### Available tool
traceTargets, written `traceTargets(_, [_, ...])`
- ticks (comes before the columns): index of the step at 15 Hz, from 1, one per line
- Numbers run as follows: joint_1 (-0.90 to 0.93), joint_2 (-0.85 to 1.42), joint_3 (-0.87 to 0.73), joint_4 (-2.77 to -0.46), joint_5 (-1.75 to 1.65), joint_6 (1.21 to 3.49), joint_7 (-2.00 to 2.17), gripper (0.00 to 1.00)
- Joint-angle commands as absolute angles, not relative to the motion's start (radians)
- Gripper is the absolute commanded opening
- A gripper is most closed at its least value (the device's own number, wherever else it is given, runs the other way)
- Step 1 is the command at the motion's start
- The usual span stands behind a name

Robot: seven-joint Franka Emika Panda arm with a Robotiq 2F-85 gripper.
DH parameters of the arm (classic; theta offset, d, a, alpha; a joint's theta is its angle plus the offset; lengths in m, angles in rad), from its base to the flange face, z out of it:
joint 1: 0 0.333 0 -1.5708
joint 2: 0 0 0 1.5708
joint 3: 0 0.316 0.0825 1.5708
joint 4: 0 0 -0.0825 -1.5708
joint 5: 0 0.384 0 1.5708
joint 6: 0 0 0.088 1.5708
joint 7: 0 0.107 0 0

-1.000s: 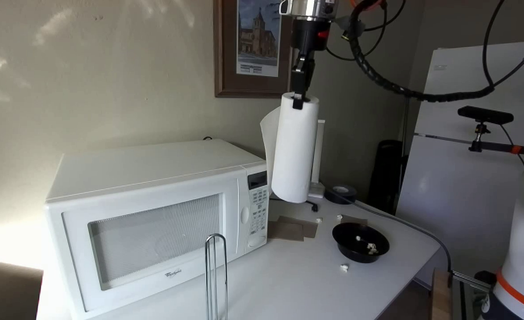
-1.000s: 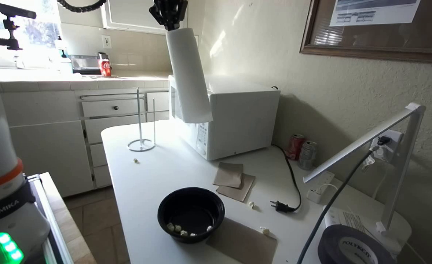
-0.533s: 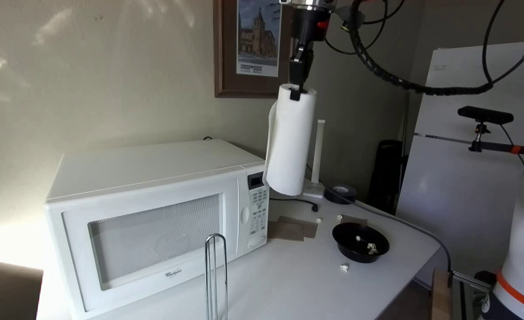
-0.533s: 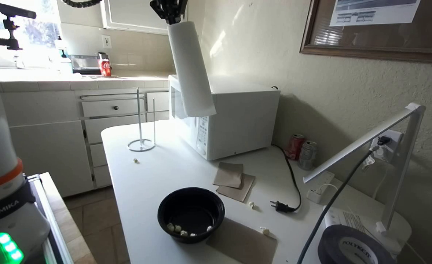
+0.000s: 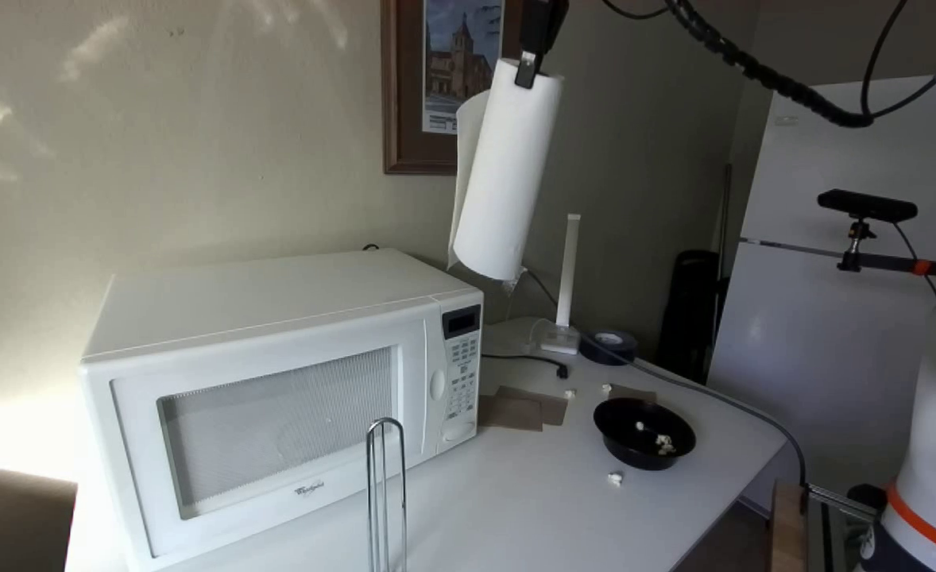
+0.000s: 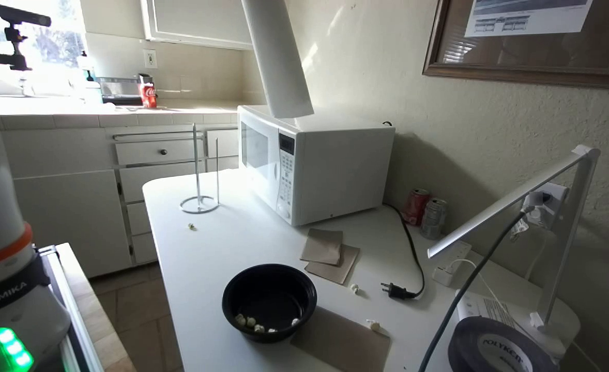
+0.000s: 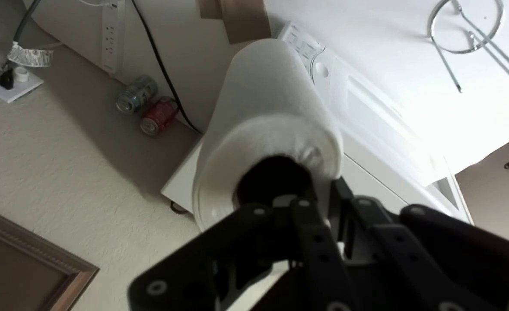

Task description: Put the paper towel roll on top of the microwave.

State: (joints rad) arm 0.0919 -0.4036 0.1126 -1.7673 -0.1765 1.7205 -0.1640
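Note:
The paper towel roll (image 5: pixel 508 175) hangs in the air from my gripper (image 5: pixel 526 73), tilted, with a loose sheet at one side. One finger is inside the hollow core and the other outside the wall, as the wrist view shows at the gripper (image 7: pixel 323 192) and the roll (image 7: pixel 263 82). The white microwave (image 5: pixel 277 306) stands on the table. The roll's lower end is beside and above the microwave's right end in an exterior view. In an exterior view the roll (image 6: pixel 278 62) overlaps the microwave's top edge (image 6: pixel 343 170), and the gripper is out of frame.
A wire holder (image 6: pixel 199 199) stands in front of the microwave. A black bowl with popcorn (image 6: pixel 269 302), brown napkins (image 6: pixel 330 253), cans (image 6: pixel 424 209), a desk lamp (image 6: pixel 568 227) and a tape roll (image 6: pixel 496 346) are on the table. A framed picture (image 5: pixel 404 95) hangs on the wall.
The gripper has risen with the roll, whose lower end went from beside the microwave's panel to about or above its top level. The roll tilts more in an exterior view. The grip stays shut.

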Motion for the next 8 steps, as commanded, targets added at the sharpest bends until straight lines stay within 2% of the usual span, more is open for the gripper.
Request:
traceTargets(1, [0.099,-0.334,0.117,-1.635,-0.195,1.675,-0.200,0.03])
traceTargets(8, [0.102,-0.162,0.113,-1.459,-0.186,1.657,-0.295,0.03])
